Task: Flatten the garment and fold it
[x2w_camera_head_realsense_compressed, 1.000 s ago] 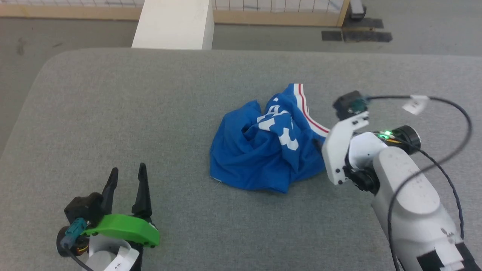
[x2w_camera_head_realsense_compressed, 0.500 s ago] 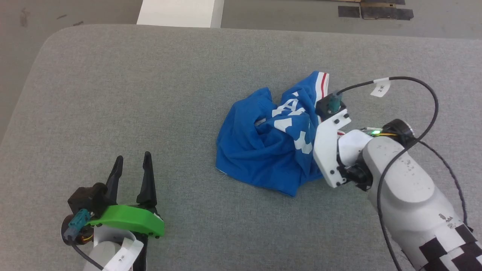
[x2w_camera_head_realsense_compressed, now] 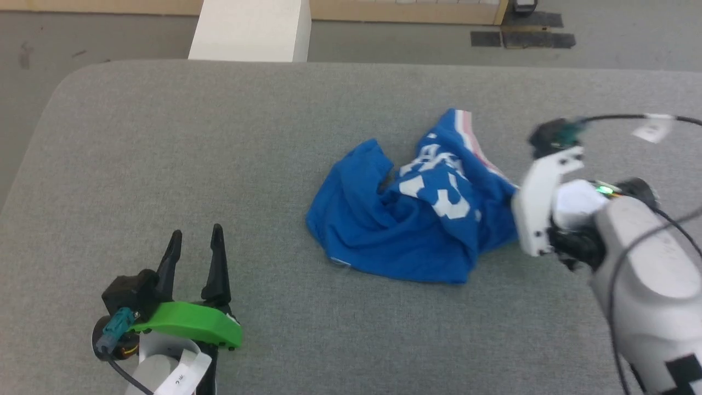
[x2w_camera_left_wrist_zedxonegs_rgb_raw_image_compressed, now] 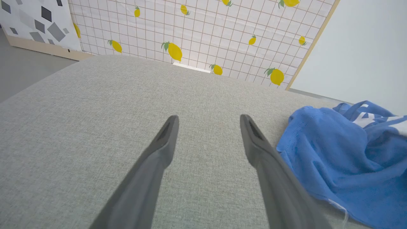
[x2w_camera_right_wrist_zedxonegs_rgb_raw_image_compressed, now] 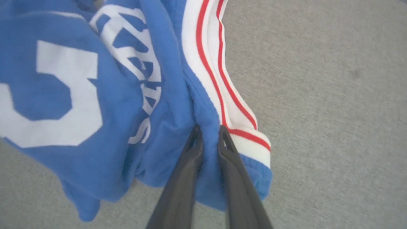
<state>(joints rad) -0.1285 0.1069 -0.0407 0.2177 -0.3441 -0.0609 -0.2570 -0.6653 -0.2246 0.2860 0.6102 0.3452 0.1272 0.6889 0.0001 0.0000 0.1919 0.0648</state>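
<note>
The garment (x2w_camera_head_realsense_compressed: 406,225) lies crumpled in a heap on the grey table (x2w_camera_head_realsense_compressed: 164,137), not yet flattened. Its blue body is bunched in deep folds. A white number (x2w_camera_head_realsense_compressed: 447,197) and part of the white lettering face up, and red-and-white striped trim (x2w_camera_head_realsense_compressed: 477,145) runs along the garment's far right edge. A blue flap juts out at the garment's far left.

The right end effector (x2w_camera_right_wrist_zedxonegs_rgb_raw_image_compressed: 210,128) is at the garment's right edge. In the right wrist view its two dark fingers are pressed nearly together, pinching a blue fold of the garment just beside the striped trim. The cloth fills the narrow gap between them. In the head view the fingers are hidden behind the arm's white bracket (x2w_camera_head_realsense_compressed: 540,203), which sits against the garment's right side. That part of the view is blurred.

The left end effector (x2w_camera_head_realsense_compressed: 196,230) sits to the left of the garment and nearer the robot, apart from it and low over the table. Its fingers are spread wide with nothing between them, and they point away from the robot. A green cover (x2w_camera_head_realsense_compressed: 186,326) sits on its wrist.

Beyond the garment, past the table's far edge, a white block (x2w_camera_head_realsense_compressed: 249,30) stands on the floor. The left wrist view shows a lemon-print wall (x2w_camera_left_wrist_zedxonegs_rgb_raw_image_compressed: 197,31) farther back.
</note>
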